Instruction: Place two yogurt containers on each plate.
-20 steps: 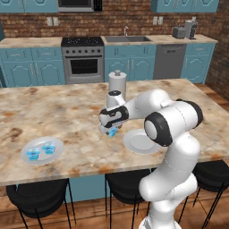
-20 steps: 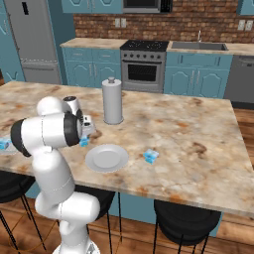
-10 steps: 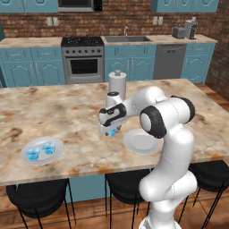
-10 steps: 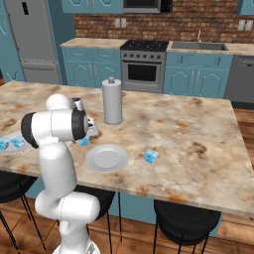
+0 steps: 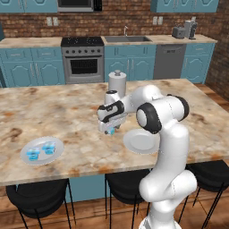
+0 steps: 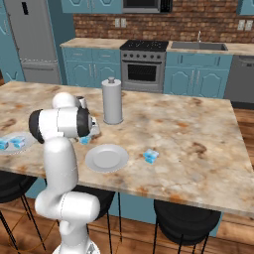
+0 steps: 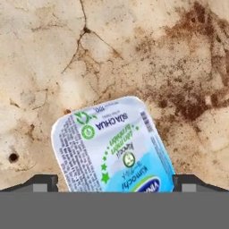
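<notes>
The two-finger gripper [image 5: 110, 130] is closed on a small bright-blue yogurt container with a printed foil lid [image 7: 114, 147] that sits on the marbled tan desk [image 5: 67, 112] between the fingertips. Left of it, a round pale plate [image 5: 27, 156] carries two blue cups [image 5: 41, 150]. An empty round pale plate [image 5: 139, 142] lies just right of the gripper, and a fourth blue cup [image 6: 151, 156] rests on the desk beyond it.

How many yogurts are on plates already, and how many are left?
Done: the left plate holds two yogurts. In hand: the gripper is closed on a third yogurt on the counter. Left: that one and the fourth yogurt go on the empty plate.
</notes>
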Robot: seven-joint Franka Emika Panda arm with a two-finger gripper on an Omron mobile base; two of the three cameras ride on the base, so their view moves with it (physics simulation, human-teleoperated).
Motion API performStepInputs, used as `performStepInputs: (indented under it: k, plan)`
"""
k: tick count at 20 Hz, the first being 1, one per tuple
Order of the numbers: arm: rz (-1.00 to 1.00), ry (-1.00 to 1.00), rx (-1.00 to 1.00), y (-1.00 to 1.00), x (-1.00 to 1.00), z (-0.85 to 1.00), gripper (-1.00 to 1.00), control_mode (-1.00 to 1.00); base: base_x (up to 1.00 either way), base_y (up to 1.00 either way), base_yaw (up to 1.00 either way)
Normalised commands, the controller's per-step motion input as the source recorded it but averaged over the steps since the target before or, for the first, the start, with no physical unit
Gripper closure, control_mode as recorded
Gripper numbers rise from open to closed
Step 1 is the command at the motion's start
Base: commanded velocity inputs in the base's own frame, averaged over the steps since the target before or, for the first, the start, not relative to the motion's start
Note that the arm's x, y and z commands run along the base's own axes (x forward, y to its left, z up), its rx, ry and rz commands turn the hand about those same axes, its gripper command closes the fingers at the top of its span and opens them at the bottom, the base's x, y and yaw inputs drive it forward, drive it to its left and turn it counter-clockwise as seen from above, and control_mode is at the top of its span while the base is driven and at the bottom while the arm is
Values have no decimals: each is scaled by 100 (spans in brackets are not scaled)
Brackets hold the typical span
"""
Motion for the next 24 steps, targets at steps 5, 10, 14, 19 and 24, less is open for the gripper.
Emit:
performStepInputs:
  k: [5,10,14,19,24]
  plan:
    - [0,2,-2,36,0,-12,100,-100,0,0,0]
    - [-1,-3,0,-7,-28,6,100,-100,0,0,0]
    - [-8,-18,0,-39,-98,54,100,-100,0,0,0]
    - [-14,-20,0,-57,-94,52,100,-100,0,0,0]
    - [-16,-22,0,-89,-98,24,100,-100,0,0,0]
